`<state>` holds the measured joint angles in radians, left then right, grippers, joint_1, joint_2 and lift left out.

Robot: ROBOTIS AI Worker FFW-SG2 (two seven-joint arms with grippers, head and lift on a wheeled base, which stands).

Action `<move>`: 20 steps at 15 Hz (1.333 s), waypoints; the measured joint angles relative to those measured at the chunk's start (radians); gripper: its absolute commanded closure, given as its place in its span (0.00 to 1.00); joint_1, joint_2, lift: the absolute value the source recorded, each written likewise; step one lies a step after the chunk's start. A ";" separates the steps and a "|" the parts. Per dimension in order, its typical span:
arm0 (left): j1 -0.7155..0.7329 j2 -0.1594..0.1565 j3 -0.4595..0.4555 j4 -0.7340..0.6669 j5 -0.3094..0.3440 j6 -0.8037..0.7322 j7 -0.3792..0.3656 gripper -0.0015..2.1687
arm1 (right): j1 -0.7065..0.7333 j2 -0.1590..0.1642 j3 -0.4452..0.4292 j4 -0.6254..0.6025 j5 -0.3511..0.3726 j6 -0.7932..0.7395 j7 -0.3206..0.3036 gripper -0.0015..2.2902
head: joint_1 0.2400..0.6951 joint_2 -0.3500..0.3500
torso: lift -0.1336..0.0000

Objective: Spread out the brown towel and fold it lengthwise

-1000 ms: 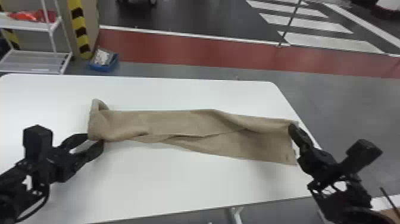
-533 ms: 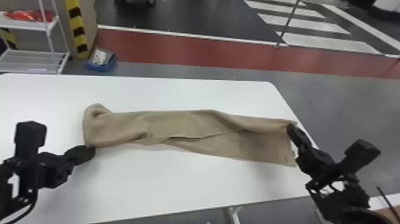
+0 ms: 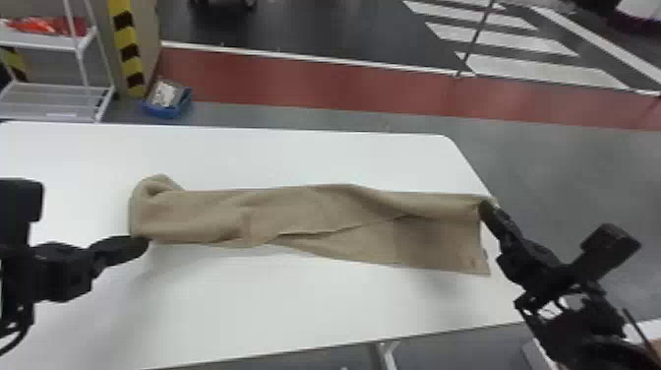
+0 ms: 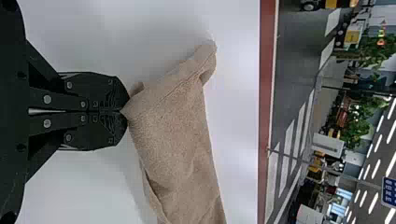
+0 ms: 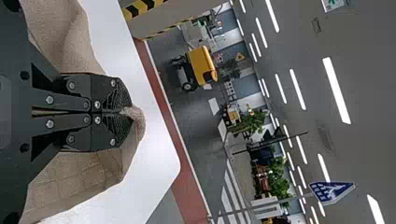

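The spreading step is apparently still unfinished: across the white table, the brown towel is being held as a rumpled, overlapping strip running from nine to three o'clock. Its edge is being pinched between the closed fingertips of the left gripper at its nine-o'clock end and of the right gripper at its three-o'clock end. An outward pull towards nine o'clock is seemingly being called for, the curled end needing to be opened and flattened before any lengthwise fold.
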<state>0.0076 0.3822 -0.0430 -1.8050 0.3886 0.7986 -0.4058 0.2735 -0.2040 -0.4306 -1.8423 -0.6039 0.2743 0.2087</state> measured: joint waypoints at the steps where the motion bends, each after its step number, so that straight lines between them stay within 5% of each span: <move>1: -0.002 0.001 0.033 -0.034 0.018 0.079 -0.006 0.78 | -0.002 -0.009 -0.028 -0.020 -0.013 0.035 0.000 0.73 | 1.00 0.13 | 0.10; 5: -0.078 0.004 0.229 -0.194 0.119 0.649 -0.007 0.78 | -0.025 -0.095 -0.139 -0.043 -0.058 0.159 0.000 0.73 | 1.00 0.10 | 0.10; 10: -0.198 0.006 0.361 -0.225 0.333 0.749 0.003 0.78 | -0.038 -0.118 -0.154 -0.041 -0.068 0.199 0.012 0.73 | 1.00 0.09 | 0.10; 16: -0.236 0.000 0.361 -0.202 0.340 0.750 -0.009 0.78 | -0.090 -0.121 -0.134 -0.036 -0.040 0.284 0.008 0.73 | 1.00 0.11 | 0.10; 20: -0.364 0.007 0.279 -0.047 0.244 0.750 -0.008 0.78 | -0.230 -0.121 -0.043 0.068 0.061 0.286 -0.020 0.73 | 0.97 0.15 | 0.10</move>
<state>-0.3564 0.3896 0.2360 -1.8521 0.6325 1.5487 -0.4139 0.0430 -0.3245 -0.4736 -1.7739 -0.5429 0.5606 0.1884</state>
